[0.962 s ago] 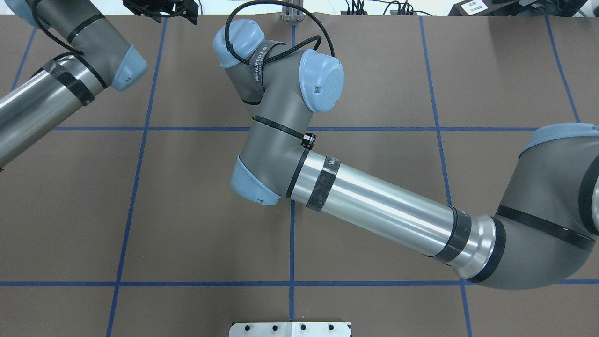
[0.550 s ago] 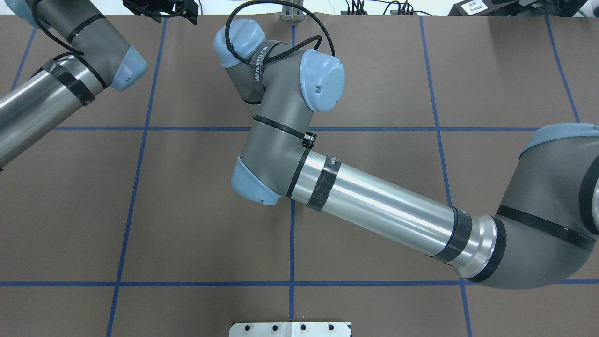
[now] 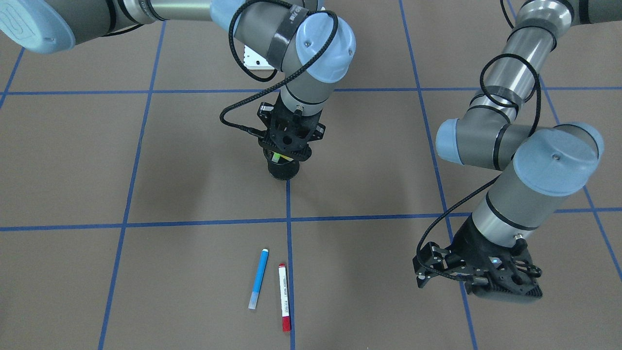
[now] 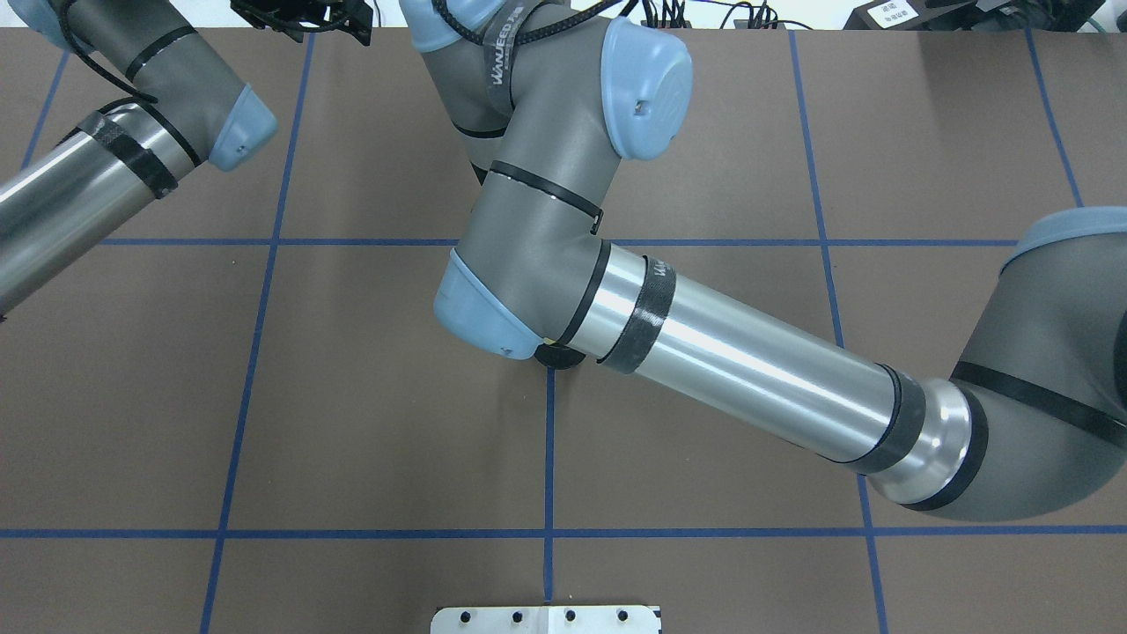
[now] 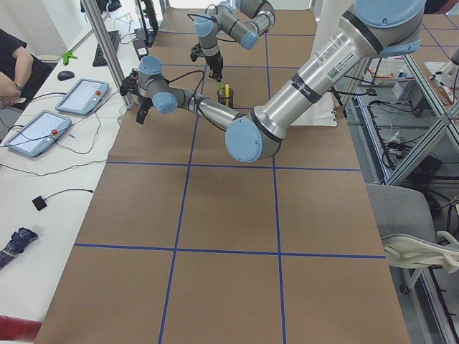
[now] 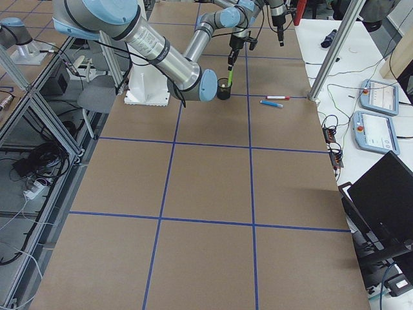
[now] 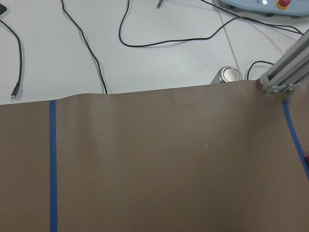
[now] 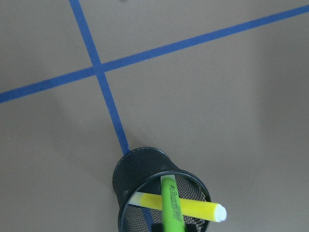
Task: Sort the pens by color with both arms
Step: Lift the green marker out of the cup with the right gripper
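My right gripper hangs just above the black wire-mesh cup and is shut on the light green pen. The side view shows that green pen hanging upright, its lower end at the cup's mouth. A yellow pen leans inside the cup. The blue pen and the white pen with red ends lie side by side on the brown mat near the operators' edge. Off to the side, my left gripper hovers open near the mat's edge with nothing in it.
Blue tape lines divide the brown mat into squares. Beyond the mat's far edge a white table carries cables, tablets and an aluminium post. A person's arm rests there. A white base plate lies at the near edge.
My right arm's wrist has risen and shifted toward the far edge, uncovering a sliver of the cup under the forearm. The left arm has not moved.
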Tool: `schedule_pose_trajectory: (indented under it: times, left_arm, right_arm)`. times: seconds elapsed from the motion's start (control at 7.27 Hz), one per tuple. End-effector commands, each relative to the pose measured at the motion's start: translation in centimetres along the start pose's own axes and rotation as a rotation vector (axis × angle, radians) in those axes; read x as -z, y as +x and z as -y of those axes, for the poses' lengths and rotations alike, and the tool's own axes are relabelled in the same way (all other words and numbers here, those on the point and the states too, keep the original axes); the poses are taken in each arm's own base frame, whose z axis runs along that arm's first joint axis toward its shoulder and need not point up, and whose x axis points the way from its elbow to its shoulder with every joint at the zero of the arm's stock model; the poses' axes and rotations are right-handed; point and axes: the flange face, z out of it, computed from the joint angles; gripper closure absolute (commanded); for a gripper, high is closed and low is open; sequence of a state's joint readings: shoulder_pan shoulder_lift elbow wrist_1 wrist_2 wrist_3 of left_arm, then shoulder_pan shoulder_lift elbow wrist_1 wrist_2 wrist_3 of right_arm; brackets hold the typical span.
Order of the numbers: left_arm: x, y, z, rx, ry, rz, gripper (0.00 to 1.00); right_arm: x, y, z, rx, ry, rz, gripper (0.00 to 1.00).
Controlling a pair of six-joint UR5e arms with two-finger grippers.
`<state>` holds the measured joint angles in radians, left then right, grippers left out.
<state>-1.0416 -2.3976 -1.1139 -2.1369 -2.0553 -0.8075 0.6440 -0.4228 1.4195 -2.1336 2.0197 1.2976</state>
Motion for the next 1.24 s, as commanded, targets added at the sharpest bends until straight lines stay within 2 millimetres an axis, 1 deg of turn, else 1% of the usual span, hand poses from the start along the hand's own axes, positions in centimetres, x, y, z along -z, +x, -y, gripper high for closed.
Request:
schedule_pose_trajectory:
  times: [0.0, 0.14, 0.27, 0.41, 0.55, 0.69, 0.82, 0.96, 1.1]
  left_arm:
    - [0.1, 0.1, 0.0, -0.002, 0.002, -0.002, 0.0]
    - [0.1, -0.1, 0.0, 0.001, 0.002, 0.0, 0.0]
    - [0.1, -0.2, 0.1, 0.002, 0.002, -0.001, 0.0]
    - [0.3, -0.2, 0.2, 0.002, 0.004, -0.001, 0.0]
    - [0.3, -0.3, 0.2, 0.003, 0.005, -0.001, 0.0]
    - [0.2, -0.6, 0.0, 0.004, 0.003, 0.001, 0.0]
    - [0.3, -0.8, 0.0, 0.005, 0.004, 0.002, 0.0]
    - [0.1, -1.1, -0.2, 0.007, 0.002, 0.005, 0.0]
    - [0.2, -1.1, -0.3, 0.006, 0.004, 0.003, 0.0]
  right_arm:
    - [8.6, 3.8, -1.4, 0.035, 0.136, 0.143, 1.0]
    - [10.7, 4.5, -1.9, 0.05, 0.225, 0.174, 1.0]
    - [10.7, 4.6, -1.1, 0.049, 0.312, 0.17, 1.0]
    - [10.5, 4.2, 0.1, 0.075, 0.434, 0.257, 1.0]
    - [8.7, 4.2, 1.6, 0.101, 0.52, 0.337, 1.0]
    - [6.7, 3.5, 2.1, 0.12, 0.58, 0.356, 1.0]
    - [4.5, 2.1, 3.5, 0.165, 0.664, 0.318, 1.0]
    - [1.1, -0.3, 4.7, 0.185, 0.763, 0.321, 1.0]
    - [-2.8, -2.1, 7.4, 0.172, 0.832, 0.315, 1.0]
